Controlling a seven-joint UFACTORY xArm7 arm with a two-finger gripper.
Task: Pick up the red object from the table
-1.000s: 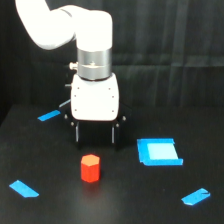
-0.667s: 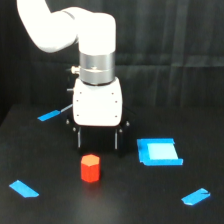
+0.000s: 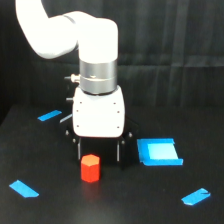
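Note:
The red object (image 3: 90,168) is a small orange-red hexagonal block standing upright on the black table (image 3: 115,205), left of centre in the exterior view. My gripper (image 3: 98,150) hangs from the white arm just behind and slightly above the block. Its two dark fingers (image 3: 120,150) stand apart, so it is open, and nothing sits between them. The block lies in front of the finger on the exterior view's left, apart from it as far as I can tell.
A flat blue square piece (image 3: 159,151) lies on the exterior view's right of the gripper. Blue tape strips lie at the back left (image 3: 49,115), front left (image 3: 23,188) and front right (image 3: 195,197). A black curtain closes off the back.
The arm and gripper have come toward the camera and slightly to the exterior view's right, ending closer to the red block. The block has stayed where it was.

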